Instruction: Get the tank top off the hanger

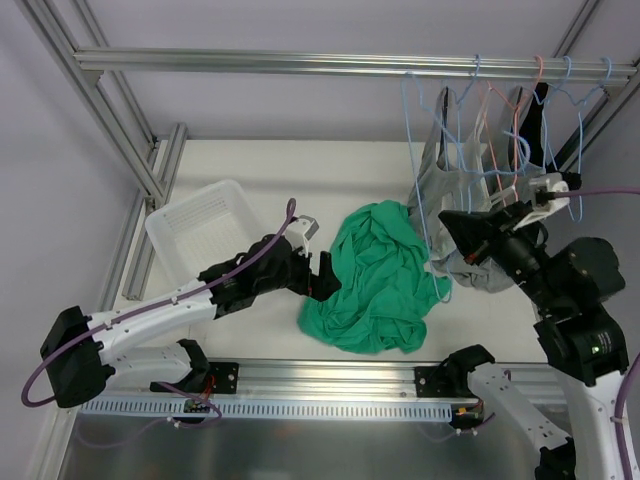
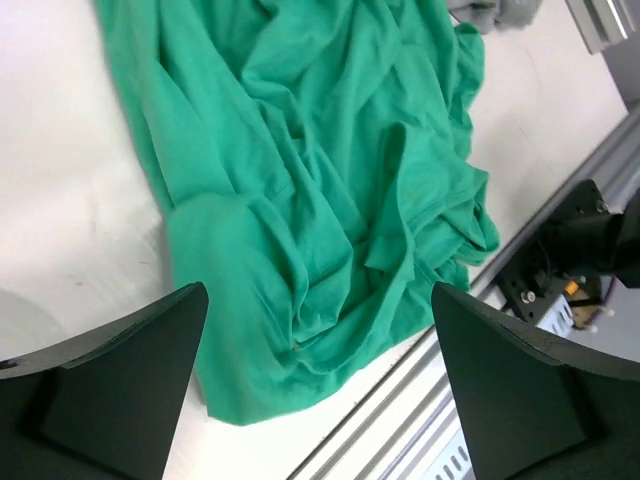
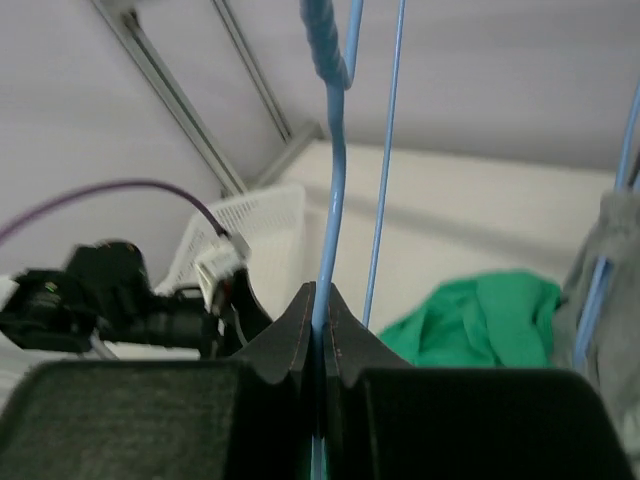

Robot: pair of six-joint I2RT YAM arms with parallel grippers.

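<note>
The left wrist view alone shows the left tool (image 2: 318,300) with its jaws spread wide, gripping nothing, just over the crumpled green tank top (image 2: 300,180), which lies heaped on the white surface (image 2: 60,180). The right wrist view alone shows the right tool (image 3: 322,305) pinched tight on the wire of a blue hanger (image 3: 330,180). From above, a white basket (image 1: 200,215) sits left of the heap, and farther back grey garments (image 1: 440,170) hang from the rail (image 1: 300,62), crowding the right arm.
</note>
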